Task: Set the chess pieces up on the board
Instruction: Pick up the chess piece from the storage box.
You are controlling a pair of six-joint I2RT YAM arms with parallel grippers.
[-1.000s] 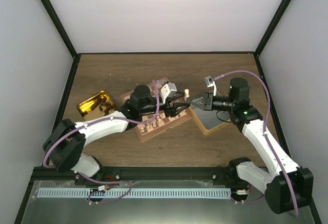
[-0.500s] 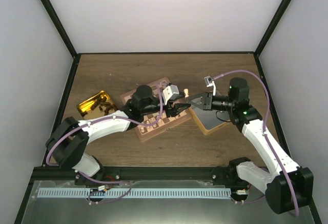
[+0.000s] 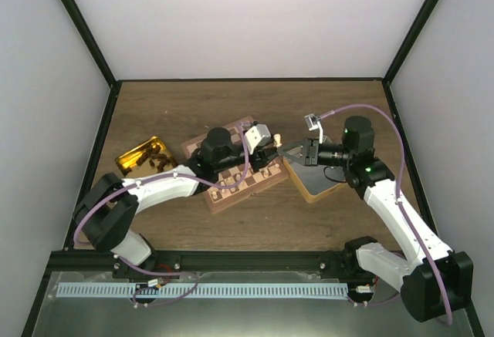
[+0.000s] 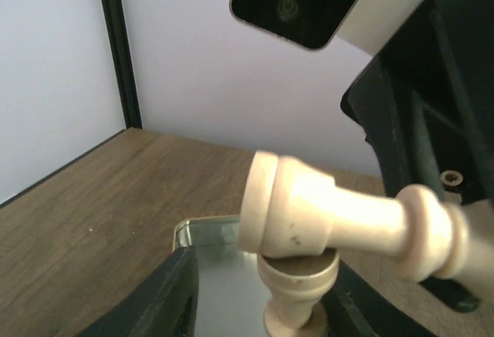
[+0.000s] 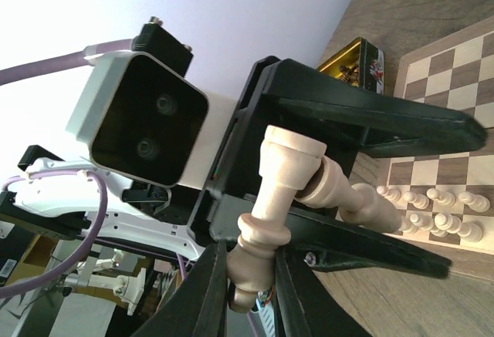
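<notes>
A cream piece (image 5: 279, 175) is being pinched by the right gripper (image 5: 251, 291) in the air near the board's right edge. A 2nd piece (image 5: 363, 202) is being bracketed by the left gripper (image 5: 463, 198), jaws apart w/ a gap. Approx. two rows of cream pieces (image 5: 432, 212) are standing on the board (image 5: 448, 82); the rest is prob. still being awaited.

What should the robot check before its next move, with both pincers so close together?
1. Right pincer shut on its cream piece: ok.
2. Left pincer clamped on the second piece: not ok, a gap shows beside one finger.
3. The two held pieces clear of each other: not ok, they cross and seem to touch.
4. Free squares on the board: ok.
5. Standing pieces upright: ok.
</notes>
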